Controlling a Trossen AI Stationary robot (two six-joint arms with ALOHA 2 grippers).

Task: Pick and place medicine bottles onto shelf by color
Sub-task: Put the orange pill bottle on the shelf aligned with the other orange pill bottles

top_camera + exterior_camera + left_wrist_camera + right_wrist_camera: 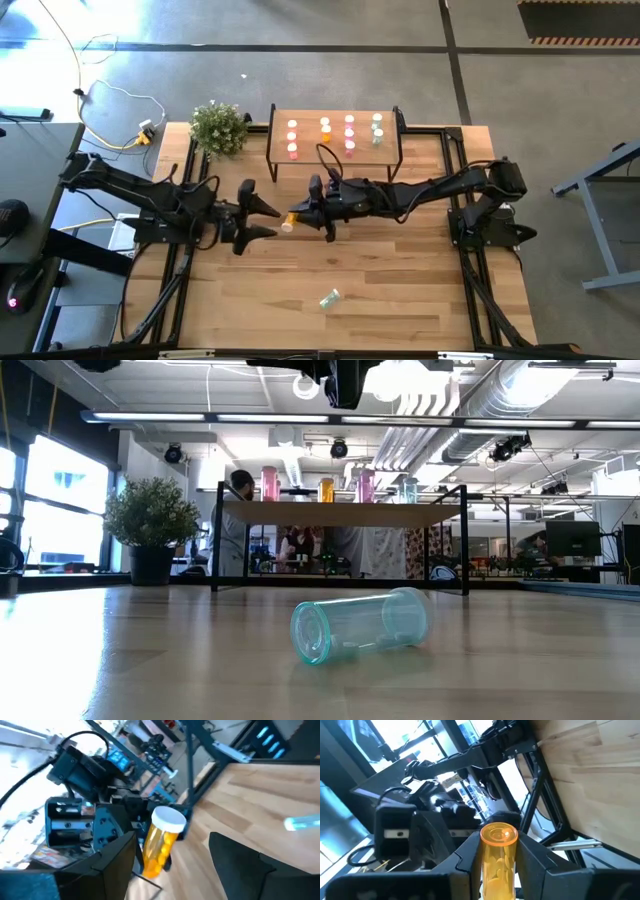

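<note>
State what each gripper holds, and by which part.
Right gripper clamps the orange bottle by its body, cap pointing outward. Left gripper is open, holding nothing.

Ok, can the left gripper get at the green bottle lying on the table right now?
Probably yes. The left gripper is open and empty, and the green bottle lies alone on bare table. The right gripper, shut on the orange bottle, is not in between.
</note>
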